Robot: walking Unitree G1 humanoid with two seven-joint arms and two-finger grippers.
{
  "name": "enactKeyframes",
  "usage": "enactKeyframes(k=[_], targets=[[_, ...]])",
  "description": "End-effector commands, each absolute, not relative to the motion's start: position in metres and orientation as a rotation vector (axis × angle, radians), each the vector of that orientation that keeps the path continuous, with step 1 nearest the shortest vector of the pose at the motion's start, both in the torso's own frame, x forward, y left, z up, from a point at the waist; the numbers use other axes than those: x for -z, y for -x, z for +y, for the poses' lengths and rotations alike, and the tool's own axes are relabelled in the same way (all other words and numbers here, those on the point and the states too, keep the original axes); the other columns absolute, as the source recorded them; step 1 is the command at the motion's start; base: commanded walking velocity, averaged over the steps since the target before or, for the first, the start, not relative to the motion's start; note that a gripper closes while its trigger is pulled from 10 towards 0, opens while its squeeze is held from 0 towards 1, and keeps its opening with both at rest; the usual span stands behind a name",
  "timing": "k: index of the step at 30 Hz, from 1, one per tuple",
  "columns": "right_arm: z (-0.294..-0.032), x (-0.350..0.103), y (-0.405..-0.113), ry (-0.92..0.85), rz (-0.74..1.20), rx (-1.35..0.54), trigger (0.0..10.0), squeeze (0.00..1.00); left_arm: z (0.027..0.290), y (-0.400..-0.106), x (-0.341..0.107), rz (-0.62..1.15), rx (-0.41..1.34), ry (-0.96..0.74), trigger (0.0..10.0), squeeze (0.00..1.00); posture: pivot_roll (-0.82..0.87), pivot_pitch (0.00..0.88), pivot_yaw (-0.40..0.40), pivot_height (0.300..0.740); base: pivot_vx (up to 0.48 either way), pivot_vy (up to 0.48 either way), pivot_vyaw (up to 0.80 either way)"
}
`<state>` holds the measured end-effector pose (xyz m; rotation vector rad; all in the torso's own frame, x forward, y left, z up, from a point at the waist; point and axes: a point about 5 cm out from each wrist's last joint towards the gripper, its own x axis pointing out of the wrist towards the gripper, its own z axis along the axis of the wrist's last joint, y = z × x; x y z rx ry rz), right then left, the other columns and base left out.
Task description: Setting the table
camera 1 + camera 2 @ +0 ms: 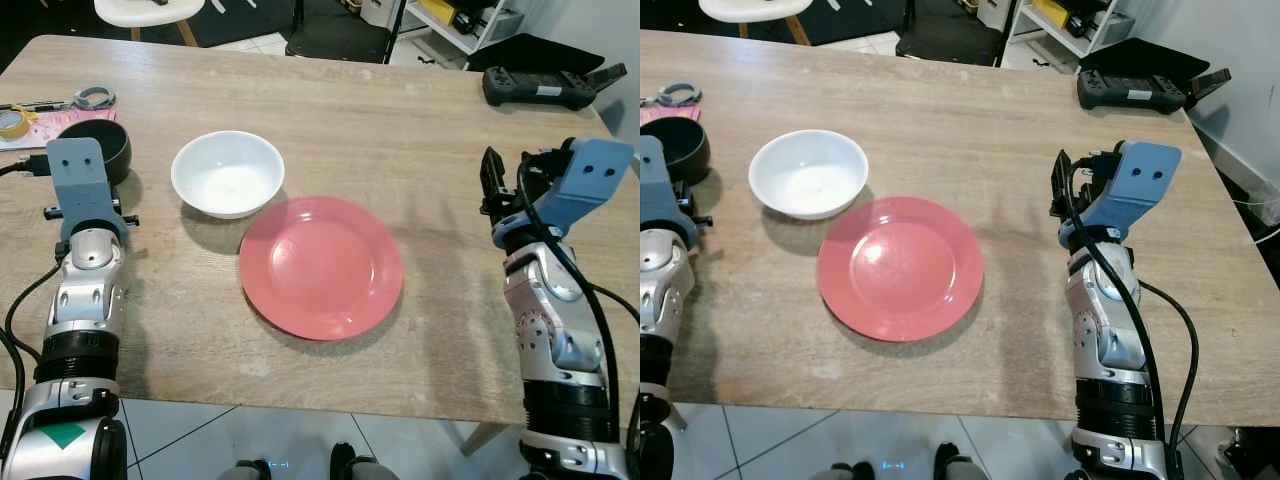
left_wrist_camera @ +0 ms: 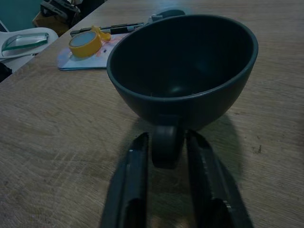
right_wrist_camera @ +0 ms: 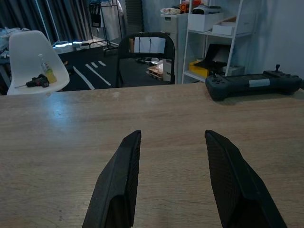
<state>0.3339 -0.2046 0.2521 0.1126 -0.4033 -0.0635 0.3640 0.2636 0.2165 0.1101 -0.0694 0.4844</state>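
Observation:
A black cup (image 1: 100,145) stands on the wooden table (image 1: 400,130) at the far left. My left gripper (image 2: 166,137) is open around the cup's handle (image 2: 166,147), one black finger (image 2: 137,161) on each side of it. An empty white bowl (image 1: 228,173) sits to the right of the cup. A red plate (image 1: 320,265), also empty, lies in front of the bowl and nearly touches it. On the right, my right gripper (image 1: 492,180) hovers open over bare table, well apart from the plate, holding nothing (image 3: 173,135).
A black handheld controller (image 1: 545,85) lies at the table's far right corner. A yellow tape roll (image 1: 12,122), a pink sheet and scissors (image 1: 93,97) lie at the far left edge. A white chair (image 1: 145,10) and a black chair (image 1: 340,35) stand behind the table.

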Motion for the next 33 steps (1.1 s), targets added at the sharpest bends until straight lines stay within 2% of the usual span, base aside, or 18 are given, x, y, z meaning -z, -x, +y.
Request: enactKeyframes(k=[1, 13, 14, 15, 16, 19, 22, 23, 25, 26, 29, 31, 33], targets=[[-0.208, -0.248, -0.331, -0.107, -0.388, 0.076, 10.0, 0.00, 0.265, -0.364, -0.212, -0.060, -0.490, -0.099, 0.0, 0.00, 0.00, 0.228, 0.022, 0.740, 0.000, 0.000, 0.00], [-0.208, -0.248, -0.332, -0.110, -0.391, 0.076, 10.0, 0.00, 0.264, -0.362, -0.216, -0.081, -0.493, -0.109, 0.0, 0.00, 0.01, 0.222, 0.025, 0.740, 0.000, 0.000, 0.00], [-0.208, -0.248, -0.332, -0.109, -0.392, 0.076, 10.0, 0.00, 0.263, -0.360, -0.221, -0.106, -0.494, -0.137, 3.9, 0.00, 0.01, 0.220, 0.030, 0.740, 0.000, 0.000, 0.00], [-0.207, -0.249, -0.331, -0.109, -0.396, 0.075, 10.0, 0.00, 0.260, -0.357, -0.230, -0.156, -0.483, -0.171, 3.9, 0.00, 0.01, 0.220, 0.030, 0.740, 0.000, 0.000, 0.00], [-0.207, -0.251, -0.331, -0.107, -0.404, 0.074, 10.0, 0.00, 0.254, -0.353, -0.245, -0.237, -0.457, -0.219, 10.0, 0.00, 0.01, 0.217, 0.034, 0.740, 0.000, 0.000, 0.00], [-0.206, -0.257, -0.329, -0.095, -0.428, 0.067, 10.0, 0.00, 0.240, -0.343, -0.273, -0.380, -0.364, -0.277, 10.0, 0.00, 0.01, 0.213, 0.038, 0.740, 0.000, 0.000, 0.00], [-0.197, -0.267, -0.326, -0.082, -0.457, -0.010, 10.0, 0.00, 0.215, -0.331, -0.309, -0.504, -0.107, -0.248, 10.0, 0.00, 0.02, 0.210, 0.038, 0.740, 0.000, 0.000, 0.00], [-0.189, -0.271, -0.325, -0.075, -0.465, -0.075, 10.0, 0.00, 0.204, -0.328, -0.324, -0.516, 0.034, -0.259, 10.0, 0.00, 0.02, 0.209, 0.037, 0.740, 0.000, 0.000, 0.00], [-0.186, -0.272, -0.325, -0.072, -0.468, -0.094, 10.0, 0.00, 0.201, -0.327, -0.327, -0.506, 0.078, -0.259, 10.0, 0.00, 0.02, 0.209, 0.037, 0.740, 0.000, 0.000, 0.00], [-0.175, -0.274, -0.323, -0.076, -0.470, -0.189, 10.0, 0.00, 0.186, -0.325, -0.327, -0.462, 0.289, -0.238, 10.0, 0.00, 0.04, 0.202, 0.034, 0.740, 0.000, 0.000, 0.00], [-0.161, -0.277, -0.317, -0.139, -0.471, -0.325, 10.0, 0.00, 0.171, -0.320, -0.318, -0.381, 0.537, -0.167, 10.0, 0.00, 0.04, 0.194, 0.035, 0.740, 0.000, 0.000, 0.00], [-0.160, -0.277, -0.316, -0.113, -0.474, -0.320, 10.0, 0.00, 0.164, -0.318, -0.312, -0.350, 0.621, -0.173, 10.0, 0.00, 0.04, 0.194, 0.035, 0.740, 0.000, 0.000, 0.00], [-0.170, -0.277, -0.320, -0.098, -0.476, -0.216, 10.0, 0.00, 0.155, -0.321, -0.300, -0.280, 0.700, -0.165, 10.0, 0.00, 0.04, 0.191, 0.037, 0.740, 0.000, 0.000, 0.00]])
